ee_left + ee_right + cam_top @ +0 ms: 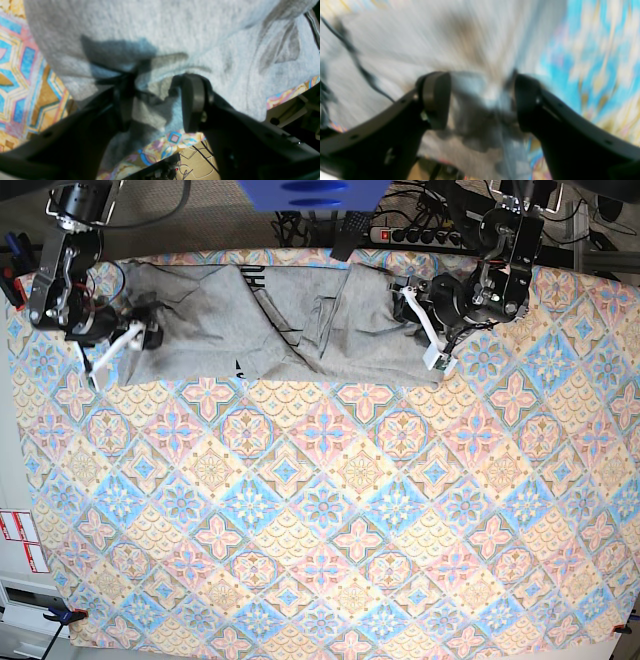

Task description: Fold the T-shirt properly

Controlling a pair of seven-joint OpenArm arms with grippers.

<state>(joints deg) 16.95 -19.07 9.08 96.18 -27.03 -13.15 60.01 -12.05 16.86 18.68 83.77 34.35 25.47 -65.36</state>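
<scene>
T-shirt (285, 325) is spread crumpled along the far edge of the tablecloth (330, 510). Its one end is pinched by the left gripper (155, 102), fabric bunched between partly closed fingers. Right gripper (482, 100), at the shirt's other end, is seen spread wide; a hold cannot be told through blur.

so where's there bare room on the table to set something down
Everything below the T-shirt is bare tablecloth, from the shirt's lower hem to the near edge and out to both sides. The far strip is crowded: the shirt spans it, with the right claw at one end and the left claw at the other.
</scene>
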